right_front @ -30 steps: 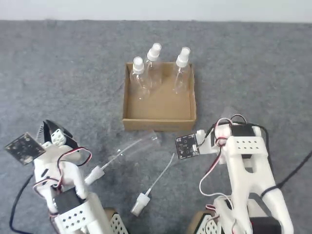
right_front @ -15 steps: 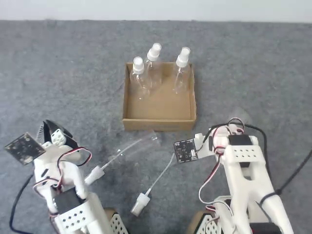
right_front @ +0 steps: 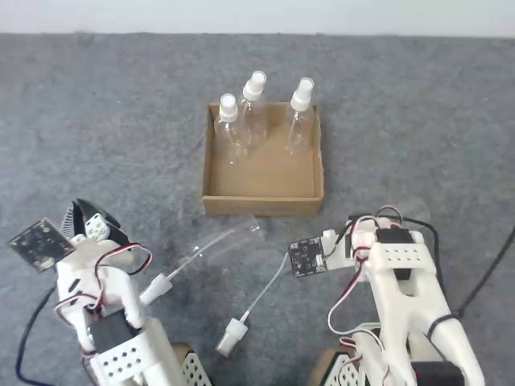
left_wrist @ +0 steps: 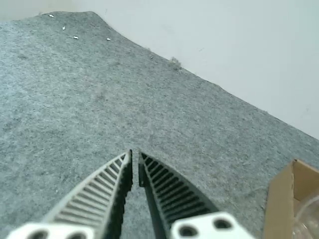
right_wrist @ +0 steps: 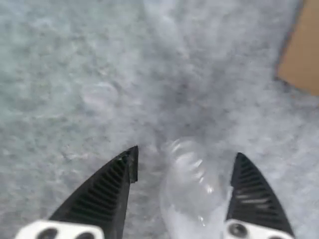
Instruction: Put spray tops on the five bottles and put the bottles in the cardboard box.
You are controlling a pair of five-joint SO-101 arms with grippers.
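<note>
Three clear plastic bottles with white spray tops (right_front: pixel 254 108) stand upright in the brown cardboard box (right_front: pixel 261 206), in a row along its far wall, so I judge that more than half of the work is done. A fourth clear bottle (right_front: pixel 237 234) lies on its side just in front of the box. A white spray top with a thin tube (right_front: pixel 157 286) lies at its end, but I cannot tell if the tube is already inside this bottle. A second loose white spray top (right_front: pixel 234 332) lies nearer to the arms, apart from any bottle. The fifth clear bottle (right_wrist: pixel 190 199) lies between the wide open fingers of the right hand (right_wrist: pixel 185 153), which does not grip it yet, and I see no top on it. The left hand (left_wrist: pixel 134 155) is closed on nothing and hangs over bare worktop, well apart from the box. So two bottles need tops and a place in the box. The worktop (right_front: pixel 105 121) is covered with grey felt-like carpet, and a plain white wall (right_front: pixel 257 14) is behind it.
</note>
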